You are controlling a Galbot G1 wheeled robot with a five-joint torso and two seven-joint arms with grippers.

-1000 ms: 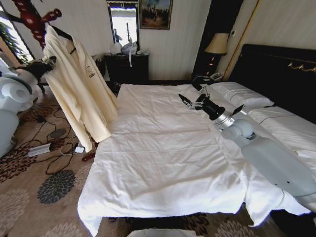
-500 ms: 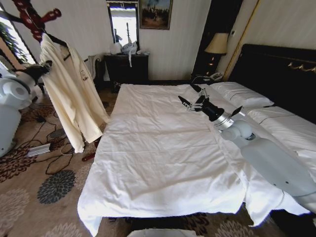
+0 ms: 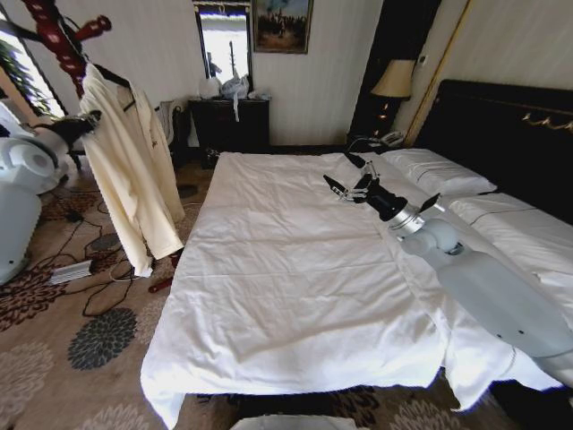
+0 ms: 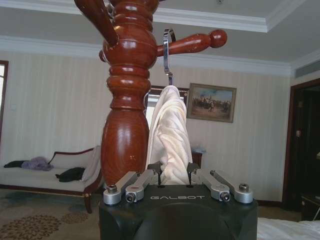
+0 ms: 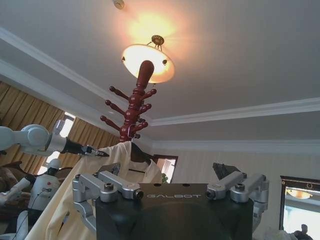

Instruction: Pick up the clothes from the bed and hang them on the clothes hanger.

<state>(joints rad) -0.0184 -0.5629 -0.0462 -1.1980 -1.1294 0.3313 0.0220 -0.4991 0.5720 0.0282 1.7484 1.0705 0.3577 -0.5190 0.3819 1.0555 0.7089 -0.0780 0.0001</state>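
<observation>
At the far left of the scene, beside the bed (image 3: 295, 269), I find the cream garment (image 3: 130, 170) hanging from the dark-red coat stand (image 3: 54, 40), its metal hanger hook (image 4: 167, 50) looped over a knob-ended peg (image 4: 195, 42) in the left wrist view. The garment hangs free of the white duvet, its hem above the patterned carpet (image 3: 54, 358). My left gripper (image 3: 85, 121) sits at the garment's shoulder line, just beside the stand; its fingers (image 4: 150, 167) stand close against the fabric, but I cannot tell whether they clamp it or have let go. My right gripper (image 3: 349, 186) hovers above the far middle of the bed with its fingers spread wide and nothing between them. I judge the hanging step to be essentially done. The next move calls for confirming the hook is seated on the peg, then freeing the left fingers and drawing that arm clear without dragging the cloth or rocking the stand.
</observation>
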